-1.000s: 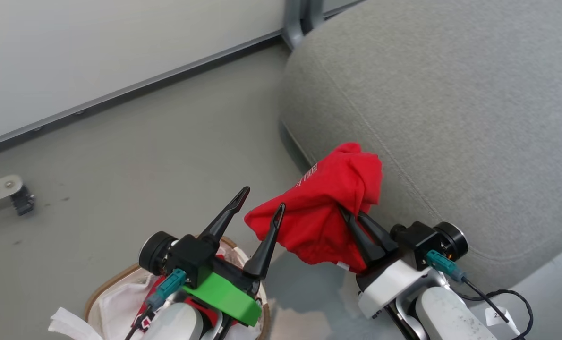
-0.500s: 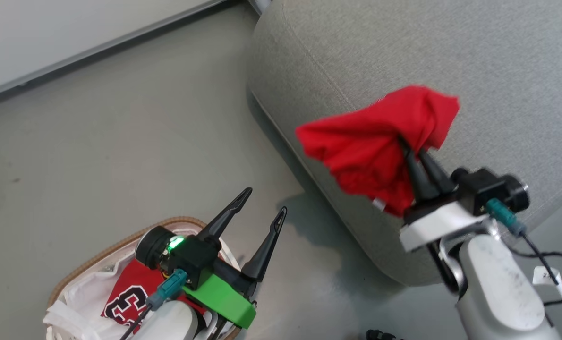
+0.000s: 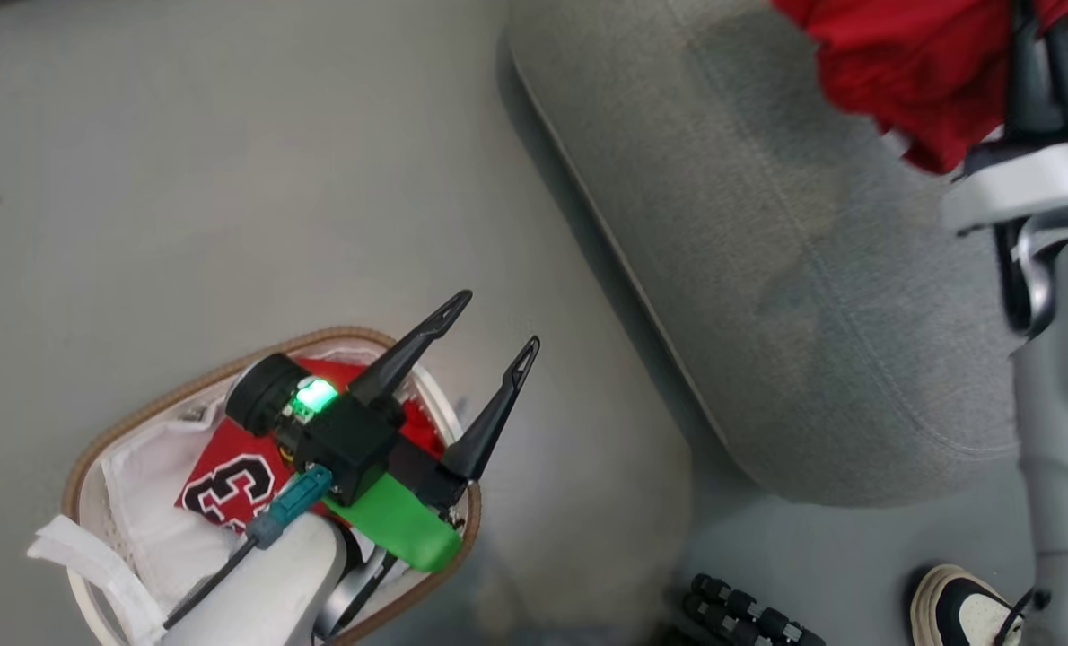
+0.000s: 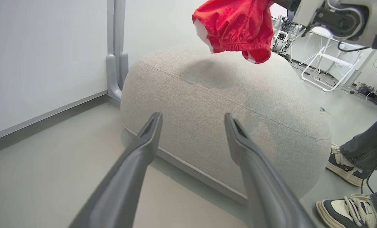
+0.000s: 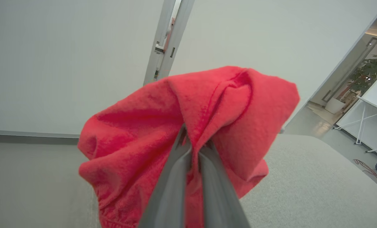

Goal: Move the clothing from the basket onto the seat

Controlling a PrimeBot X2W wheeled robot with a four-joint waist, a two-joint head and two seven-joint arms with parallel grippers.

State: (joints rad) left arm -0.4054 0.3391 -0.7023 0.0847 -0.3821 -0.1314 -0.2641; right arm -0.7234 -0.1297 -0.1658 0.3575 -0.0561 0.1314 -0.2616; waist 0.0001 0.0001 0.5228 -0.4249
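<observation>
One numbered jersey (image 3: 229, 475) lies in the basket (image 3: 188, 384); left pincer (image 3: 496, 320) spread, right pincer (image 5: 194, 142) pinching red cloth (image 5: 137, 139).

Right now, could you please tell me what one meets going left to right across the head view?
Oval cream perforated plastic basket with brown rim → open left gripper with dark fingers → large grey fabric seat → bright red garment pinched in the shut right gripper.

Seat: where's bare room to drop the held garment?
The seat top in view is bare, from its seam back under the red garment in the shut right gripper. Crowded: the basket, second garment under the open left gripper; a person's shoes by the seat's end.
</observation>
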